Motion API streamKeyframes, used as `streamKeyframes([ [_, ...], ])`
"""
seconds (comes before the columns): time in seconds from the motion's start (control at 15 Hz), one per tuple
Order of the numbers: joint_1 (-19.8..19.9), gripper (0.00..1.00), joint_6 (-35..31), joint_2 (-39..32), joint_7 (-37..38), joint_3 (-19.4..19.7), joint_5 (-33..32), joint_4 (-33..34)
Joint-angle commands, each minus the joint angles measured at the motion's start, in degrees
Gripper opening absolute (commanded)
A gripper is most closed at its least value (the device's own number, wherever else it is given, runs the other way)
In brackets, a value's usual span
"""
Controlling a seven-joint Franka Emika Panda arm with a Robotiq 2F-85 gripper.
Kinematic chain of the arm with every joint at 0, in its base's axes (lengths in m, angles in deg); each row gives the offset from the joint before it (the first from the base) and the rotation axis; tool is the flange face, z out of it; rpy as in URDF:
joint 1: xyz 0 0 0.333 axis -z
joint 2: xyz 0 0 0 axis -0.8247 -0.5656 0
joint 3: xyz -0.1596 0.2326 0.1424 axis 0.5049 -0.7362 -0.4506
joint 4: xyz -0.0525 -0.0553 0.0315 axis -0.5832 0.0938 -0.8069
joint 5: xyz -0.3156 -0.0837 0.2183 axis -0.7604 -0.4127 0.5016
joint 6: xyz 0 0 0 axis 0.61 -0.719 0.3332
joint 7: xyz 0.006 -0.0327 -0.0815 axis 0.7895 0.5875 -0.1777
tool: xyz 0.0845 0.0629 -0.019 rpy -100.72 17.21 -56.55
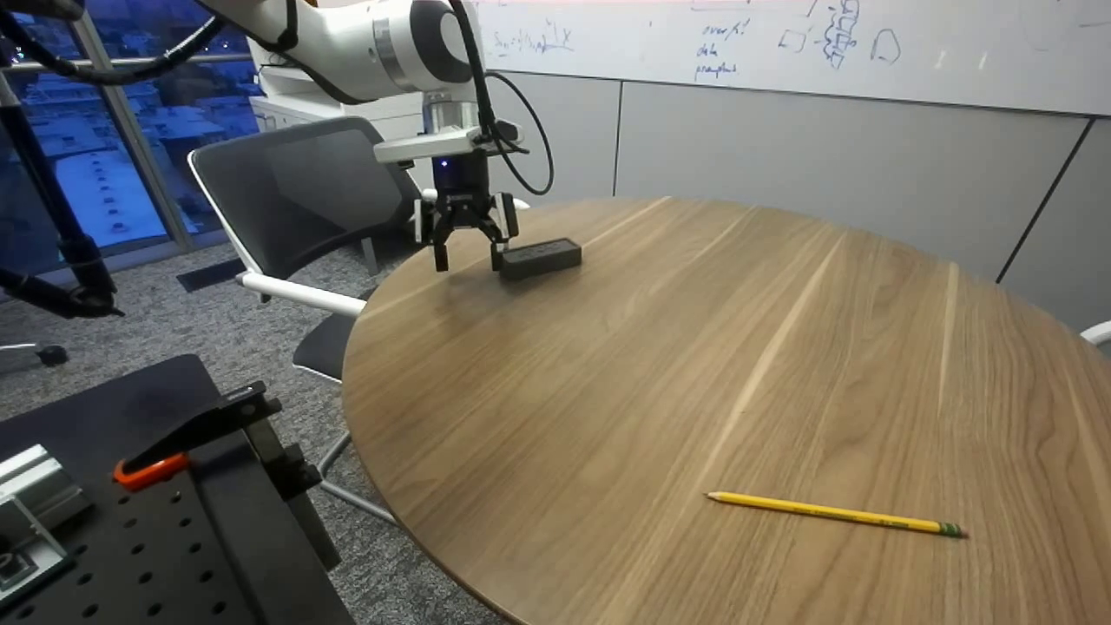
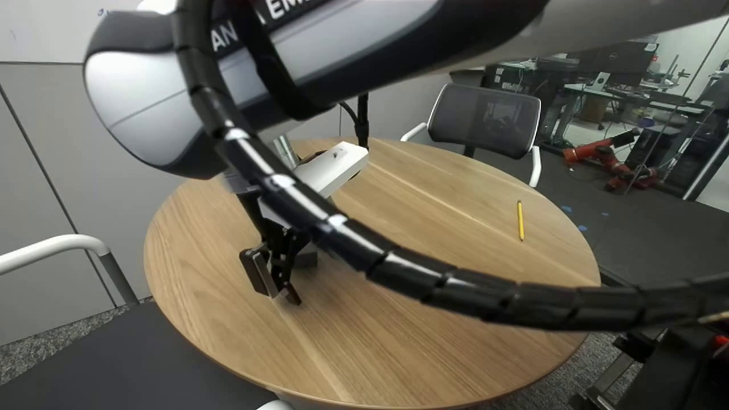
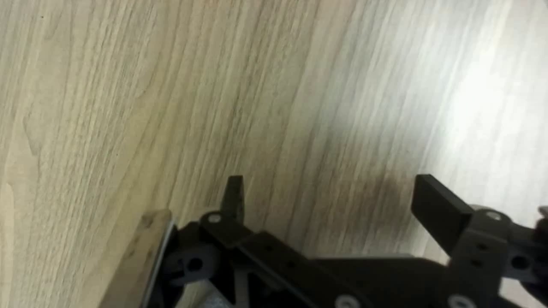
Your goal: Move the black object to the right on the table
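The black object (image 1: 541, 259) is a flat dark block lying on the round wood-grain table (image 1: 660, 347) near its far left edge in an exterior view. In an exterior view it shows only partly, behind the gripper, as a dark piece (image 2: 306, 259). My gripper (image 1: 470, 260) points down at the block's left end. One fingertip is right beside that end; I cannot tell whether it touches. In the wrist view the gripper (image 3: 329, 184) has its fingers wide apart with only bare wood grain between them. The block is out of the wrist view.
A yellow pencil (image 1: 835, 514) lies on the table, far from the gripper; it also shows in an exterior view (image 2: 520, 220). A grey chair (image 1: 304, 191) stands close behind the table edge near the arm. A black perforated bench (image 1: 165, 538) stands beside the table.
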Motion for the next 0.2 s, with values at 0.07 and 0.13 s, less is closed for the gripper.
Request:
streamKeyframes([
  [0.07,0.06,1.0,-0.19,-0.52,0.0,0.02,-0.01,-0.02],
  [0.13,0.07,1.0,-0.33,-0.8,0.0,0.02,-0.02,-0.02],
])
